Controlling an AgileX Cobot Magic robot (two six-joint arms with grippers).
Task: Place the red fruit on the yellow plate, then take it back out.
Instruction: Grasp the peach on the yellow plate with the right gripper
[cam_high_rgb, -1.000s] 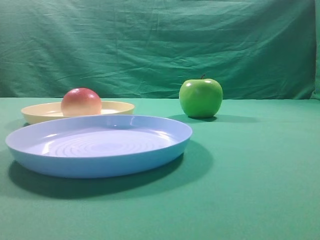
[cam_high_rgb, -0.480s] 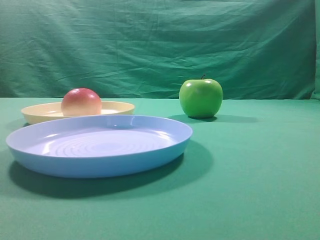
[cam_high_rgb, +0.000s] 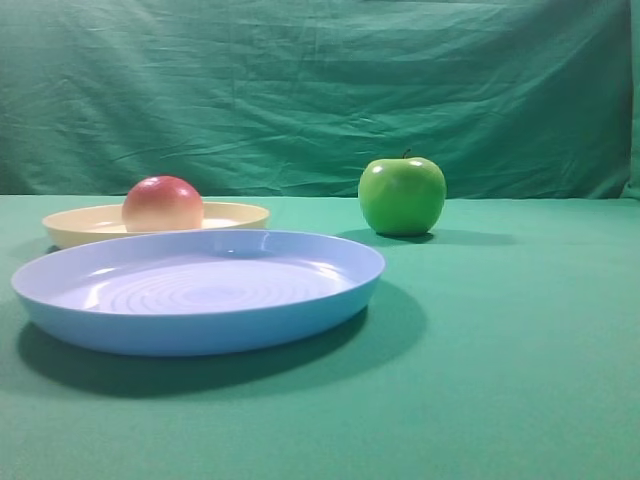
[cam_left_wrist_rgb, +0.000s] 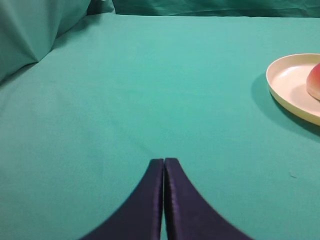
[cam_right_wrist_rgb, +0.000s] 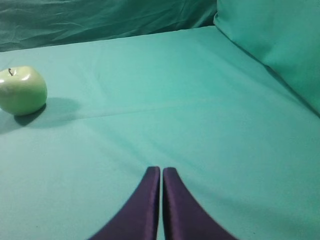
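- The red fruit (cam_high_rgb: 162, 204) sits inside the yellow plate (cam_high_rgb: 235, 217), near the plate's middle from left to right as the exterior high view has it; red on top, paler lower down.
- The yellow plate rests on the green-covered table (cam_high_rgb: 500, 340) toward its far left, just behind the blue plate (cam_high_rgb: 200, 290); whether the two rims touch cannot be told.
- The blue plate is the larger of the two, with concentric rings in its base, and lies nearer the front edge of the table on the left side.
- The green apple (cam_high_rgb: 402, 196) stands upright, stem up, near the table's far edge, right of the middle and well apart from both plates.
- The left gripper (cam_left_wrist_rgb: 164, 161) has its two dark fingers pressed together with nothing between them; it hangs over bare cloth, with the yellow plate and a slice of the red fruit at the right edge of the left wrist view.
- The right gripper (cam_right_wrist_rgb: 161, 170) is likewise closed up tight and holds nothing, over bare cloth, with the green apple far off at the left of the right wrist view.
- A green cloth backdrop (cam_high_rgb: 300, 90) hangs behind the table.
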